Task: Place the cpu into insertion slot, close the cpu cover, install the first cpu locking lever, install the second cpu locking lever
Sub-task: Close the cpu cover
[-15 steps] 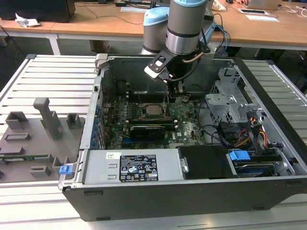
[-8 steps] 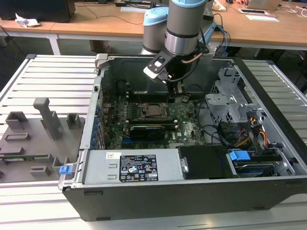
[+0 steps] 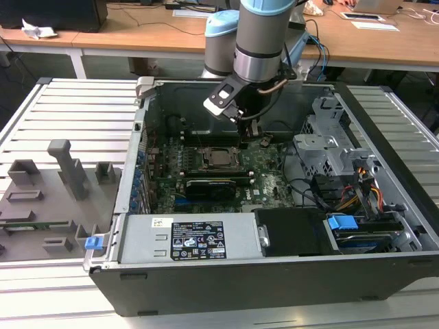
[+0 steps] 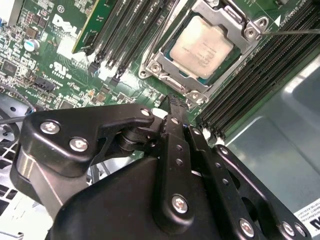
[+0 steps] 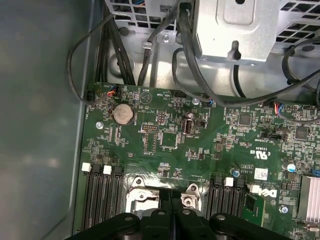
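The open case (image 3: 135, 171) walls the claw in on all sides, and the arm (image 3: 264, 41) comes down into it from above. Under the claw lies the green board (image 3: 267, 168), seen in both wrist views too (image 4: 65, 75) (image 5: 170, 145). The drive cage (image 3: 329, 147) stands to the exterior view's right of the claw, well apart from it. Black cables (image 5: 180, 30) hang beyond the board's far edge from the claw.

The claw (image 3: 247, 127) hangs low over the board, its tips just beside the socket. Its two fingers are pressed flat together with nothing between them (the first wrist view shows only a thin seam where they meet (image 5: 171, 196)). In the second wrist view the joined tips (image 4: 172, 102) sit next to the nearest corner of the slot (image 4: 194, 94); whether they touch it I cannot tell.

Rows of memory slots (image 4: 250, 75) flank the socket on either side of the claw. Just ahead of the tips the cover (image 4: 162, 52) lies flat over the slot. The cpu (image 4: 201, 47) is seated inside, its silver top showing through the cut-out; in the exterior view it (image 3: 221, 157) lies below the claw, toward that view's left. A thin rod (image 4: 295, 31) runs off from the cover's far corner; whether it is latched I cannot tell. A coin cell (image 5: 123, 114) sits farther out on the board.
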You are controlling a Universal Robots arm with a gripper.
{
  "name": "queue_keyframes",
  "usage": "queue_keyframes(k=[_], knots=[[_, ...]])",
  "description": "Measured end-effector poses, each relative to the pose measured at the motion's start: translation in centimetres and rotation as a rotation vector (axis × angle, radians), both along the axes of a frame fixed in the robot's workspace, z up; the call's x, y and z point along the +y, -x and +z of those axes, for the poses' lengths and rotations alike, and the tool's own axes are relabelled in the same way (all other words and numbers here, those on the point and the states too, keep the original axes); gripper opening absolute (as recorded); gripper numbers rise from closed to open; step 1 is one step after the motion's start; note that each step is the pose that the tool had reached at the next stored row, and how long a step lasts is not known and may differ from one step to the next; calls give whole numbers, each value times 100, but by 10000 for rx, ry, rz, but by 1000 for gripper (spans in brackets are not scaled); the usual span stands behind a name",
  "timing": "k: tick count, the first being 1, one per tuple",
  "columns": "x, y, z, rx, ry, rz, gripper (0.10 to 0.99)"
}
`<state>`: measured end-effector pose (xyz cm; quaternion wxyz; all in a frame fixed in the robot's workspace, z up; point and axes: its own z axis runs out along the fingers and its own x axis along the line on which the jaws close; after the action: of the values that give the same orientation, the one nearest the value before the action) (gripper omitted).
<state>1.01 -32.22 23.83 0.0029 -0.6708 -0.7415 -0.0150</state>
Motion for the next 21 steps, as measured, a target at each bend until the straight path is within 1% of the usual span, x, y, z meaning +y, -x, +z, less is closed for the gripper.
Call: queue_keyframes(k=[4, 8, 9, 11, 13, 18, 21], knots=[[0, 43, -10, 1, 2, 0, 106], [0, 100, -11, 0, -2, 0, 106], [0, 126, -11, 0, -3, 1, 106], [0, 254, -13, 0, -3, 0, 106], [0, 341, -62, 0, -2, 0, 106], [0, 384, -89, 0, -2, 0, 106], [0, 439, -98, 0, -3, 0, 106]])
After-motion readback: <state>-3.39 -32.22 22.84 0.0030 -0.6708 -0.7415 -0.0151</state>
